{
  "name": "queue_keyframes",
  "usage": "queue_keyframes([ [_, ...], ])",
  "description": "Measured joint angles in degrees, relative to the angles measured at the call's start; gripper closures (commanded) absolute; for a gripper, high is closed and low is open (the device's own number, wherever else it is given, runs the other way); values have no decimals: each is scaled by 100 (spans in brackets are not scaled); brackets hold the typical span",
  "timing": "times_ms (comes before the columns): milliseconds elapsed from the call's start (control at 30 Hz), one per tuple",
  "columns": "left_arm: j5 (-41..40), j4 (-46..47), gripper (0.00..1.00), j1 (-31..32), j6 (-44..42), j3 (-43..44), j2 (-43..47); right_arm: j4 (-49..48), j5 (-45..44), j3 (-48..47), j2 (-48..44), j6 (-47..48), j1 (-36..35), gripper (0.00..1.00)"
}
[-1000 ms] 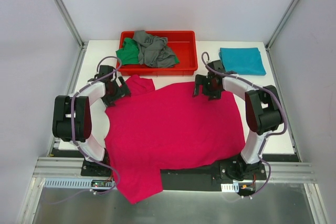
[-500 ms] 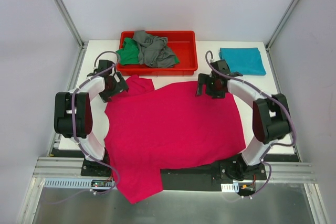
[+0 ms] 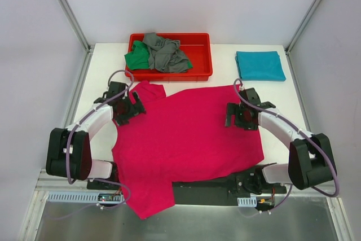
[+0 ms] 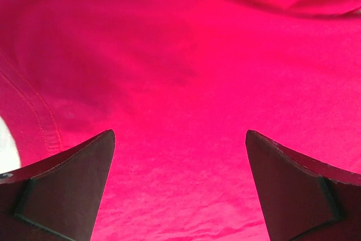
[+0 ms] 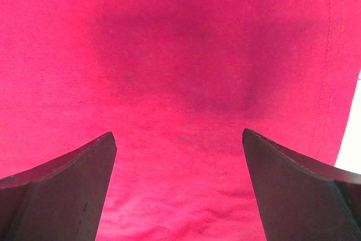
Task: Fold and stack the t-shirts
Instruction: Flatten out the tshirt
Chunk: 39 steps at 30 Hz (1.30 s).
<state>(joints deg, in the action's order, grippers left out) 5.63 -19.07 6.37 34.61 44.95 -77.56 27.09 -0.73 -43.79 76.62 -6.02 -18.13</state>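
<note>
Magenta-pink t-shirt (image 3: pixel 186 139) laid out flat, left claw (image 3: pixel 137 108) spread wide over it, right claw (image 3: pixel 230 115) spread wide too

A red plastic tray (image 3: pixel 198 55) shaped like a box sits in the upper middle of the frame. It rests on a flat white surface (image 3: pixel 101 66), close to the far edge. Two thin silver metal poles slant up from the far corners, one at the upper left (image 3: pixel 67 9) and one at the upper right (image 3: pixel 313 9). A silver metal rail (image 3: pixel 67 182) runs along the bottom of the frame.
</note>
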Motion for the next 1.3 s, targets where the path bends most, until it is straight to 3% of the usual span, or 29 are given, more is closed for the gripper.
queue_keyframes([
  [167,9,-20,1,142,151,-372,-275,-175,-9,66,280,-13,138,4],
  [567,-321,-66,1,-66,245,621,-1305,-332,146,-813,1449,-59,378,4],
  [900,-643,-9,1,-236,181,1204,-1818,-472,525,-1010,1602,7,437,4],
  [1033,-691,-13,1,-275,120,1255,-1832,-446,560,-848,1231,4,442,4],
  [1300,-411,15,1,-264,-37,1045,-1176,151,-162,70,-970,-612,627,4],
])
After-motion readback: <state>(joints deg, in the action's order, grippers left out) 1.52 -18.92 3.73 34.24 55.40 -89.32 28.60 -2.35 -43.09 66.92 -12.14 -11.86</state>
